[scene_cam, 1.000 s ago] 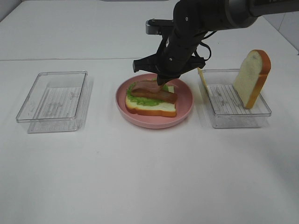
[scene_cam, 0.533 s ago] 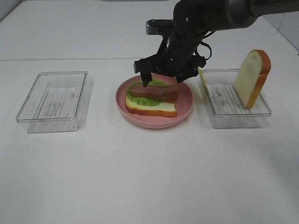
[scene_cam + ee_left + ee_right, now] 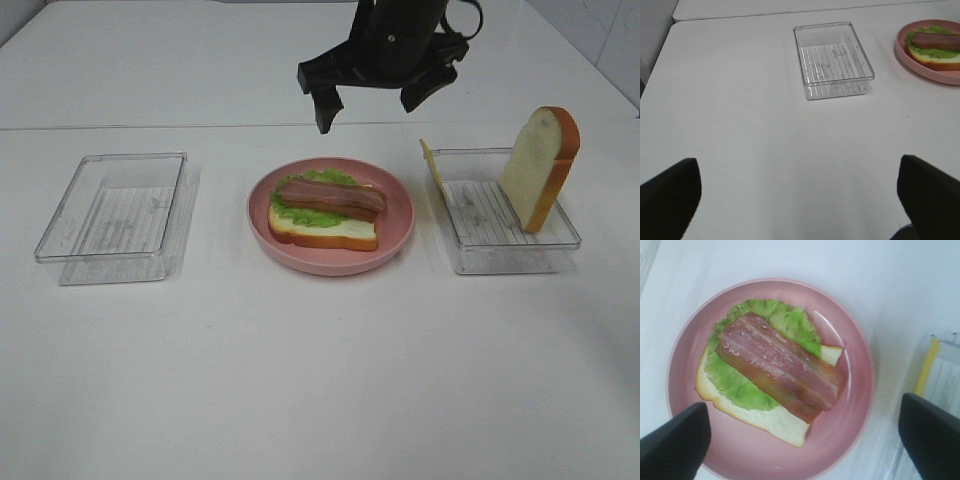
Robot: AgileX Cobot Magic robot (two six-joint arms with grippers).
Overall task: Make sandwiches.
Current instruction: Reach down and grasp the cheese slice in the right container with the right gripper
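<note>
Closest in, on the white worktop [image 3: 320,380], the left hand [image 3: 797,165] shows only in its own wrist view. Its two dark fingers [image 3: 670,200] are spread as wide as they go and there is nothing between them. It hangs over bare worktop, with a clear box [image 3: 835,60] further out in front of it.

Further back, three things stand in a row. On the left is that clear box [image 3: 115,215], which has a ribbed floor. In the middle is a pink plate [image 3: 400,215] holding the sandwich [image 3: 325,215], which has no top slice on it yet. It is a white bread slice [image 3: 780,422] with an orange-brown crust lying flat, ruffled green lettuce [image 3: 735,380] spread over it, and two reddish-brown bacon strips, one on the other, laid lengthwise on the lettuce. One corner of the bread pokes out past the lettuce.

On the right is a second clear box [image 3: 500,255]. A second bread slice [image 3: 540,165] stands on edge inside it, tilted against the far right corner. A thin yellow cheese slice [image 3: 432,172] leans against the wall nearest the plate.

Furthest back is the right hand [image 3: 368,105]. It hangs above the plate's far edge, clear of the sandwich. Its black fingers [image 3: 322,112] are splayed wide and grip nothing. The right wrist view looks straight down between them onto the bacon.
</note>
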